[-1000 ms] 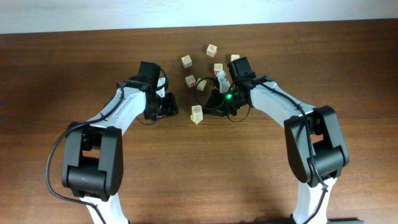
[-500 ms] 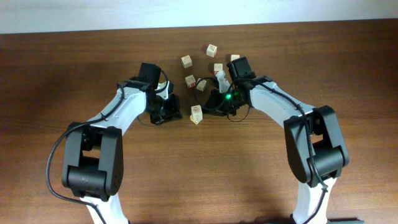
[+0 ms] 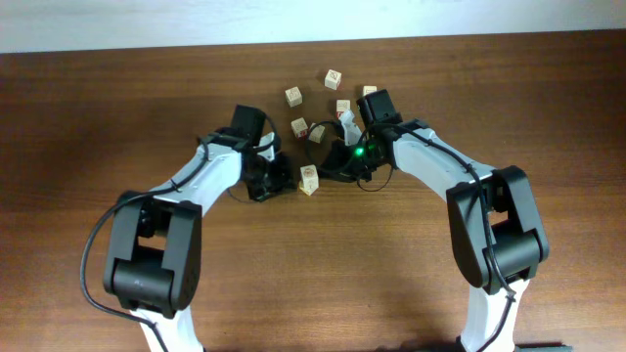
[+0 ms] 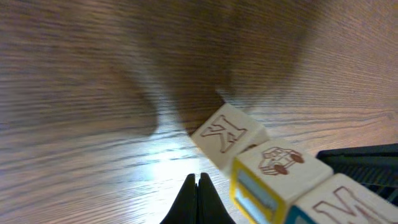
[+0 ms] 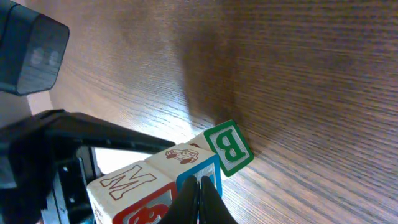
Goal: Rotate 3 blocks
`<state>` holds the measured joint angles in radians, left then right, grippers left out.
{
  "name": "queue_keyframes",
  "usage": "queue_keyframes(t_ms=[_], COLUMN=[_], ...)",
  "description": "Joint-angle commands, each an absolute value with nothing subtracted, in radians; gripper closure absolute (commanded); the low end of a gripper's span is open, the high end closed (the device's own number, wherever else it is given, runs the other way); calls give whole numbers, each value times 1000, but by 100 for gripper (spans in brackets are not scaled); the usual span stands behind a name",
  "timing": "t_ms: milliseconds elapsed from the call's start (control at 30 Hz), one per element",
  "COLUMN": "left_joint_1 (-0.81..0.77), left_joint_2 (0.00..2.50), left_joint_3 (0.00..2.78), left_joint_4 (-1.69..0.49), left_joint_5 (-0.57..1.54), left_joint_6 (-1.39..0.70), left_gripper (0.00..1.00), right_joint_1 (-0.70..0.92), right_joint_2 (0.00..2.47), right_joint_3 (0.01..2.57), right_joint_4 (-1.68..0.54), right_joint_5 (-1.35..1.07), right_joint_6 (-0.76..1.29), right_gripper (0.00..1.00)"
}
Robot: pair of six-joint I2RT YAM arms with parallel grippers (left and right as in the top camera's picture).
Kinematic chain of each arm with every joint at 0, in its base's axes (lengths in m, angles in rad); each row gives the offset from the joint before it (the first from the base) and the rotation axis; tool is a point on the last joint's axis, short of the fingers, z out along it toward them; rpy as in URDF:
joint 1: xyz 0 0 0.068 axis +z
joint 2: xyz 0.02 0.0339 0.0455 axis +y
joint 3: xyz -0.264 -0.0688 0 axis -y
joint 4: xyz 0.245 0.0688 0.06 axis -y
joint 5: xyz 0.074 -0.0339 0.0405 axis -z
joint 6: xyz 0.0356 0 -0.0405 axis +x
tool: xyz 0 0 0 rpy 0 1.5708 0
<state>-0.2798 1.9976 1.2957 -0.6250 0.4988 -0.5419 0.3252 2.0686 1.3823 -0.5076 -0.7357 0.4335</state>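
The left gripper point(image 3: 279, 181) has swung toward 3 o'clock and now sits just beside the three blocks point(image 3: 309, 179). Its jaws have gone from part-open to pressed together, holding nothing. The right gripper point(image 3: 328, 171) is unmoved at the blocks' 3 o'clock side, its jaws likewise pressed together and empty. Judgement: a closed-finger nudge is being set up, and no rotation can be confirmed. Overhead, the blocks merge into one pale shape, so stacked or lying cannot be told. The block marked M point(image 4: 348, 202) is cut off at the frame edge.
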Motion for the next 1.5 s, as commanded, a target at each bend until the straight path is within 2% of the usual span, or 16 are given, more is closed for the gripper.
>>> queue_keyframes(t_ms=[0,333,1233,1467], left_joint_1=[-284,-284,-284,-284], left_joint_2=[1986,2075,2078,2078], left_joint_3=[1289,1289,1289,1289], left_joint_4=[-617,-551,-505,-504], left_joint_5=[501,566,562,574], left_joint_6=[-588,-630,-628,-566], left_gripper=[100,100,100,100], right_joint_1=[336,336,336,336], right_joint_2=[2072,2072,2072,2072], right_joint_3=[1374,1374,1374,1374], right_joint_4=[-504,-504,-504,-504], right_joint_5=[-748,-748,-748,-752], right_joint_6=[419,416,370,325], right_gripper=[96,96,96,96])
